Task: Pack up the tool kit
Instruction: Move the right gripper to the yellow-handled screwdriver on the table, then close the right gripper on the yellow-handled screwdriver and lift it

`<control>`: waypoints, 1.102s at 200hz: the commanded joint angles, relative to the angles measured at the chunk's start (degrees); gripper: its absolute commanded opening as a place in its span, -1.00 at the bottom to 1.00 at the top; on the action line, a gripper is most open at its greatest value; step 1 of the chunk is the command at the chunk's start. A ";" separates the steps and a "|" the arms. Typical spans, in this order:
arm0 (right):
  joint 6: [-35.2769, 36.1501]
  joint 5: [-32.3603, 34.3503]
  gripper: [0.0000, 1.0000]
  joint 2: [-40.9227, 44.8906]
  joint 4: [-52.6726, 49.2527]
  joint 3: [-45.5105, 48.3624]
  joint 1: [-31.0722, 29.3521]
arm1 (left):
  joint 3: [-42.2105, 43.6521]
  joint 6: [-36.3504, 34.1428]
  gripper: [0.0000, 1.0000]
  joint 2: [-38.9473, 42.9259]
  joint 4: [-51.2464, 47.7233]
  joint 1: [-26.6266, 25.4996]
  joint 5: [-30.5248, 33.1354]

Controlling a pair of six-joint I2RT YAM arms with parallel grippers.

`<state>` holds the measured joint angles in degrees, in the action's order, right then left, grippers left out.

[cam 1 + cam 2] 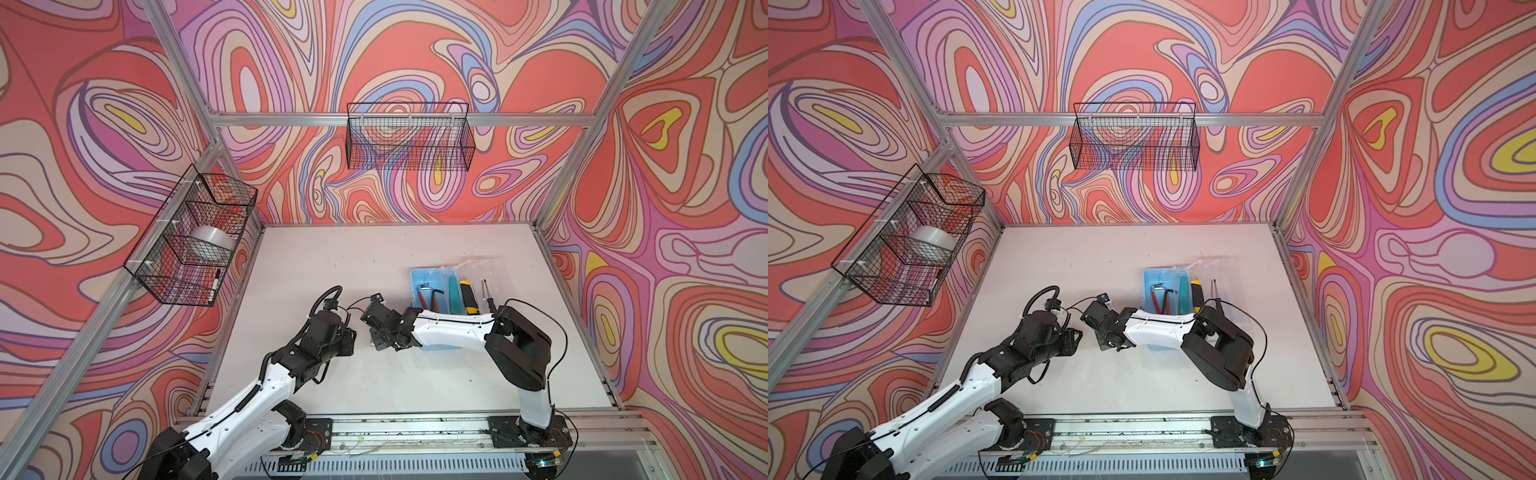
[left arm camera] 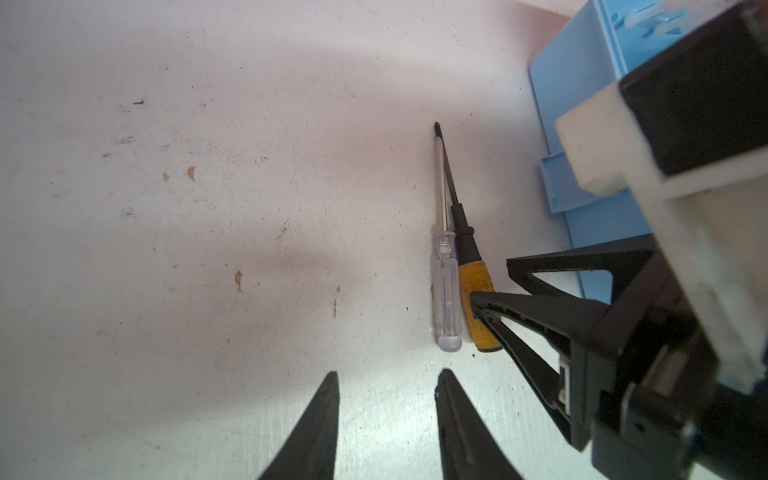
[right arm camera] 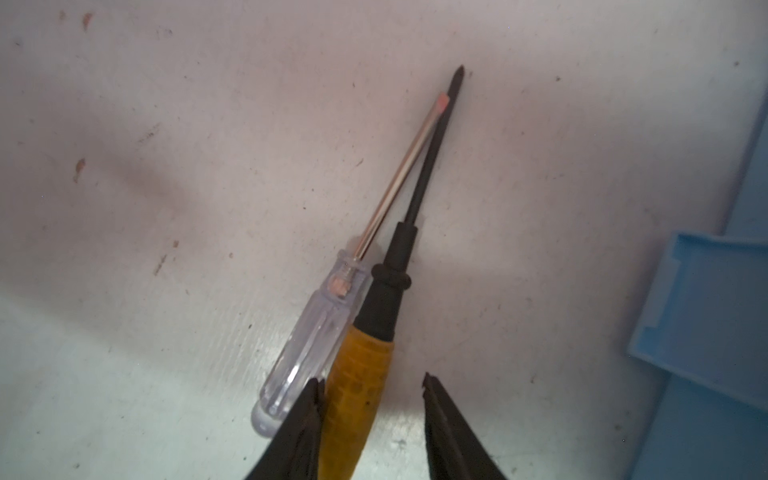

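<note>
Right wrist view: the right tool [image 3: 372,386] stands with fingers parted astride the yellow screwdriver [image 3: 361,357]. One finger is wedged between that handle and the clear screwdriver [image 3: 309,328] touching alongside, the other stands off with a gap, so no clamp yet. Both shafts run straight away from the tool, tips meeting. The left tool [image 2: 388,374] hangs spread and empty just off the butt ends, so the right arm is nearer. The light-blue box [image 1: 432,275] lies open on the counter [image 1: 332,257], close beside.
</note>
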<state>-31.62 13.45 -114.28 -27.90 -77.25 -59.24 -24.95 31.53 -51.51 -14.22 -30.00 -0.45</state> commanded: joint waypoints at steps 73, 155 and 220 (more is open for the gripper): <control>0.17 1.09 -0.34 -2.75 -1.50 -0.46 -0.22 | 0.52 0.02 -0.22 -0.51 0.64 0.20 -0.18; 0.51 0.56 -1.00 -1.18 -0.58 1.10 0.33 | 0.26 0.14 -0.22 -2.08 1.47 0.20 -0.96; 2.57 -1.15 -1.00 9.91 -1.14 2.97 1.30 | -0.10 0.74 -0.23 -3.39 2.59 0.18 -1.49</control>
<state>-30.41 12.97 -112.46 -28.95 -75.35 -58.22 -24.91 31.75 -54.52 -12.84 -30.00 -1.58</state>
